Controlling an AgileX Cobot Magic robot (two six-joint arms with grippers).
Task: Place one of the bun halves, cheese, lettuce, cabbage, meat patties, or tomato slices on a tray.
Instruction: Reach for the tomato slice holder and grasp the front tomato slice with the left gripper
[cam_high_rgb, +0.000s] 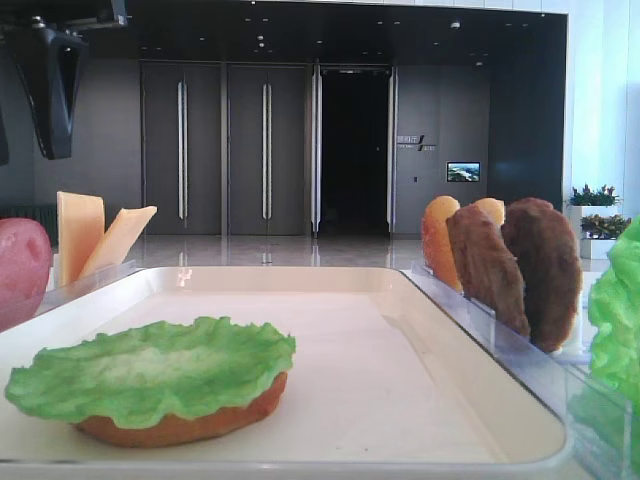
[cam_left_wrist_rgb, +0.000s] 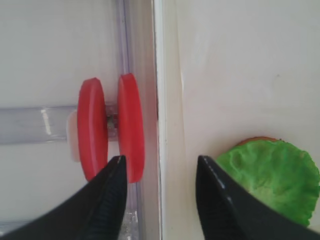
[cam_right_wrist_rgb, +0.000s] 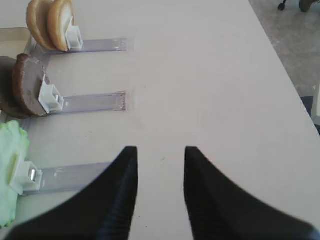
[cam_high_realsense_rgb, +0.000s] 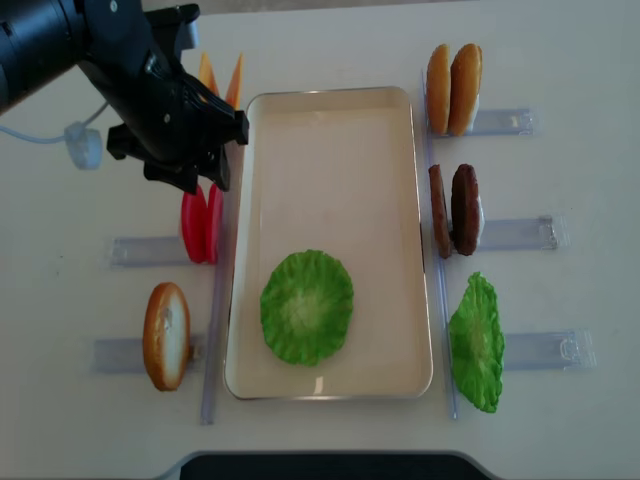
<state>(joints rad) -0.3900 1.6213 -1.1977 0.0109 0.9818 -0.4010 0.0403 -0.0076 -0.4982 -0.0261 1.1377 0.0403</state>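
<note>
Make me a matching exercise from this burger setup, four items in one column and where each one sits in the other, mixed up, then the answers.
1. tomato slices
2. meat patties
3. cheese
4. lettuce on a bun half

A. on the tray
B. rack right of the tray, middle row
C. rack left of the tray, under the left tool
D. left of the tray, far end

Pairs: 1-C, 2-B, 3-D, 4-A

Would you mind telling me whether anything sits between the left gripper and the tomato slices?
Nothing visible does. The open left gripper hangs just above the tomato slices standing in their clear rack, beside the tray.
</note>
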